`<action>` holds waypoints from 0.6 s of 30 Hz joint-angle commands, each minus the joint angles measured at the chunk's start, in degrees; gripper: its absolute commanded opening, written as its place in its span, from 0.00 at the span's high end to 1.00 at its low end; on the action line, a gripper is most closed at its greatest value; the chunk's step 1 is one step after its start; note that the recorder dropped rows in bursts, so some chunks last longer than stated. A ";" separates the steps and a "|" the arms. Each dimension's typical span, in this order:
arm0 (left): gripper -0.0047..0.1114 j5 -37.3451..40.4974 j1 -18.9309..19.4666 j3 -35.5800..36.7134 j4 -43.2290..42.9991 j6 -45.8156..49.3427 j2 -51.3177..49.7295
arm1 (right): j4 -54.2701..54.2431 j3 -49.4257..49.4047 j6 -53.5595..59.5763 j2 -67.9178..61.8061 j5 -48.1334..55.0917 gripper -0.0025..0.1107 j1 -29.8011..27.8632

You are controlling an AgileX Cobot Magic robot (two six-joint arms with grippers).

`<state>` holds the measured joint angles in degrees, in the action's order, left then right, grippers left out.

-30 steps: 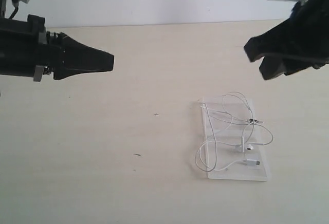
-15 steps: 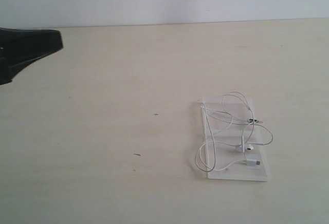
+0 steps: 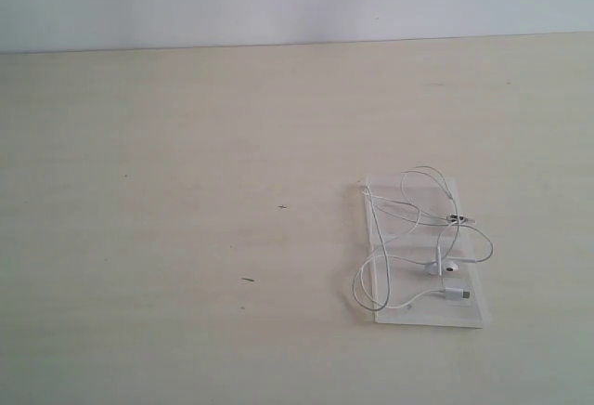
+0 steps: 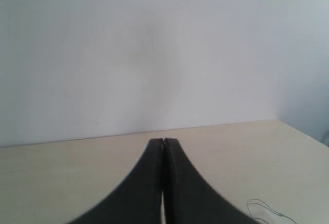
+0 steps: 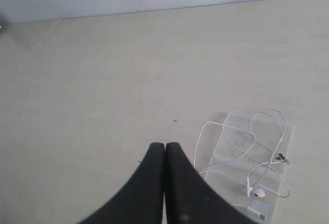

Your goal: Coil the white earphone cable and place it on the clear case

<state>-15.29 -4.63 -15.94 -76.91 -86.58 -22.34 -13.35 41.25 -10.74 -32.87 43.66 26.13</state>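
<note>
Earphone cable (image 3: 450,264) — one — on one clear case (image 3: 432,316); left fingers (image 4: 148,183), right fingers (image 5: 149,183) clenched.

Loose white earphone cable (image 3: 451,264) in tangled loops atop flat clear case (image 3: 436,318)

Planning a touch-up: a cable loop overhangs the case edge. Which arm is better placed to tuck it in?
Likely right: the right end effector, shut, overlooks the white earphone cable and clear case; the left end effector faces the wall.
</note>
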 commanded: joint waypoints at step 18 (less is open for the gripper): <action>0.96 10.82 0.00 11.53 73.19 67.67 18.54 | -0.09 -0.28 0.01 0.15 -0.50 0.98 -0.18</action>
<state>-5.56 -4.63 -6.33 -12.99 -30.06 -5.60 -13.57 41.25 -10.74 -32.87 43.66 26.13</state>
